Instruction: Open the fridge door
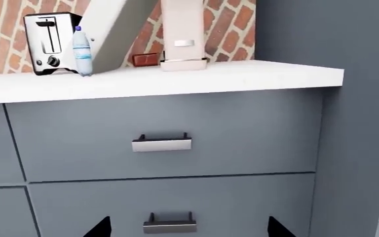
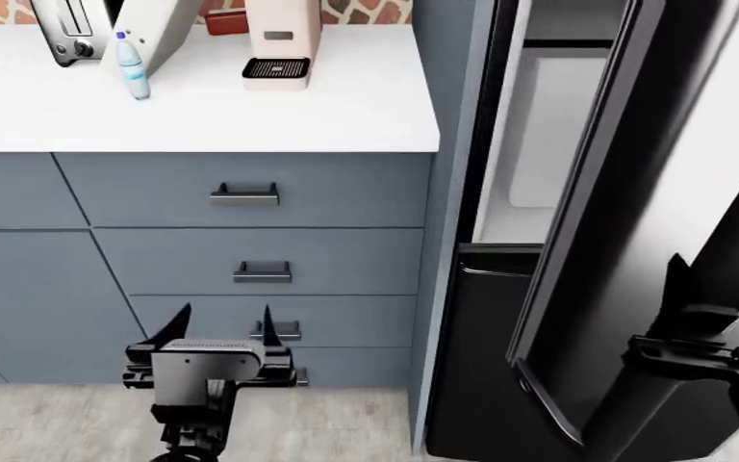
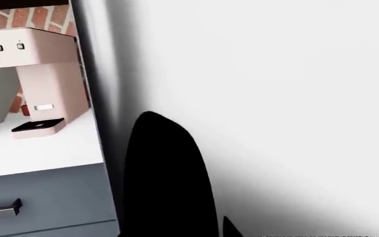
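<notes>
The fridge door (image 2: 600, 192), a tall glossy dark panel, stands swung partway out, and the white inside of the fridge (image 2: 537, 144) shows behind it. Its long bar handle (image 2: 677, 375) runs down the door's outer edge. My right gripper (image 2: 723, 289) has its fingers in front of the door's face, with no handle between them; whether they press on the door is unclear. In the right wrist view the pale door face (image 3: 275, 98) fills most of the frame, with a black shape close up and one fingertip (image 3: 229, 228) beside it. My left gripper (image 2: 222, 322) (image 1: 189, 228) is open and empty, low in front of the drawers.
Grey-blue cabinet drawers (image 2: 247, 260) with small bar handles (image 1: 161, 143) sit left of the fridge under a white countertop (image 2: 216, 115). On it are a toaster (image 1: 50, 43), a water bottle (image 2: 132, 65) and a pink coffee machine (image 2: 280, 43). The black lower fridge front (image 2: 472, 366) is below the door.
</notes>
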Available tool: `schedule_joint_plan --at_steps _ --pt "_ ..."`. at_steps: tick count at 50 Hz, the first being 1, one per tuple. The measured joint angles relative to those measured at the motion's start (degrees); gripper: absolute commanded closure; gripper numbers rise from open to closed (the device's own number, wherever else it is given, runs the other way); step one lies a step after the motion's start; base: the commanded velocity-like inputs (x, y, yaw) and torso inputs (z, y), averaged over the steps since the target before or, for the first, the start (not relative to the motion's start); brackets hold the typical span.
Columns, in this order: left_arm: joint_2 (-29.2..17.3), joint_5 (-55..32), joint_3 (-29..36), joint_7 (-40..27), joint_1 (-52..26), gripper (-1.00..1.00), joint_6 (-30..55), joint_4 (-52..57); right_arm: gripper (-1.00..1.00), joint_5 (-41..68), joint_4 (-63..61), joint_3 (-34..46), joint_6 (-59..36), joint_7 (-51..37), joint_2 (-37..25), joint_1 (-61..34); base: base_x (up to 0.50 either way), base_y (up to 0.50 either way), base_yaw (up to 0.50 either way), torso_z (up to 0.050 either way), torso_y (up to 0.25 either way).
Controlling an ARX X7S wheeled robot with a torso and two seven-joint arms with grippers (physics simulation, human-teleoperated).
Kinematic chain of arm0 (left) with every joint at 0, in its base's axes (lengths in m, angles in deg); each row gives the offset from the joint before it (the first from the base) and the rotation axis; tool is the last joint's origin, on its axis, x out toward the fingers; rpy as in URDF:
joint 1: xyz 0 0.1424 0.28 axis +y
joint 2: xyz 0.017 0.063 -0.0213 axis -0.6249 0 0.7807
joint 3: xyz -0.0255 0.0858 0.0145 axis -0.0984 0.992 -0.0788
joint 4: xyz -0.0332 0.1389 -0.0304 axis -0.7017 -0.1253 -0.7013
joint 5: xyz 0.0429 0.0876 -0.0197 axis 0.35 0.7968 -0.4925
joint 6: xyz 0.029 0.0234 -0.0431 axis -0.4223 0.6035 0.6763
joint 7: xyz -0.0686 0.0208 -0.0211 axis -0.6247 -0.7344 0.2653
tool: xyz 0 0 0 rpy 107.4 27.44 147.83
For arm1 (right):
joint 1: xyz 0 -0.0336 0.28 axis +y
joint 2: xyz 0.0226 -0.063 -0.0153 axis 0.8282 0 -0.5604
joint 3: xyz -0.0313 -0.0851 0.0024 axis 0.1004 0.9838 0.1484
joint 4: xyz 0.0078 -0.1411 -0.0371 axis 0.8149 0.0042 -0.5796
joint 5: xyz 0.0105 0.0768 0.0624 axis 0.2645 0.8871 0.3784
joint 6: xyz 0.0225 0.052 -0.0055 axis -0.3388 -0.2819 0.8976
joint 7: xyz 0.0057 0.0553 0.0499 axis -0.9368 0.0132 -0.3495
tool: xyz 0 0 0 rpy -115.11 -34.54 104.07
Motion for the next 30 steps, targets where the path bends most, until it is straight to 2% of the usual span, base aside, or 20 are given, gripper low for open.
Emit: schedule_joint_plan --at_steps 1,19,23,30 --pt "-0.1 0.1 0.1 0.0 -0.1 -1.0 0.2 0.1 -1.0 0.2 -0.1 -0.3 0.2 -0.1 -0.1 0.3 0.0 0.0 0.0 0.0 0.0" --pt "-0.8 -0.2 0.5 -0.6 -0.5 -1.0 2.7 2.5 -1.0 0.7 -2.3 1.2 3.2 1.1 -1.2 2.0 0.0 0.0 0.0 0.0 0.0" --pt "-0.9 -0.4 0.6 -0.7 -0.4 -1.0 3.0 2.8 -1.0 0.2 -2.8 3.1 10.1 -0.1 -4.9 5.5 0.0 0.0 0.0 0.0 0.0" --pt "-1.0 -0.6 0.8 -0.8 -0.3 -1.0 3.4 3.4 -1.0 -3.4 -3.3 7.4 27.5 -4.2 -13.8 15.5 0.0 0.0 0.0 0.0 0.0"
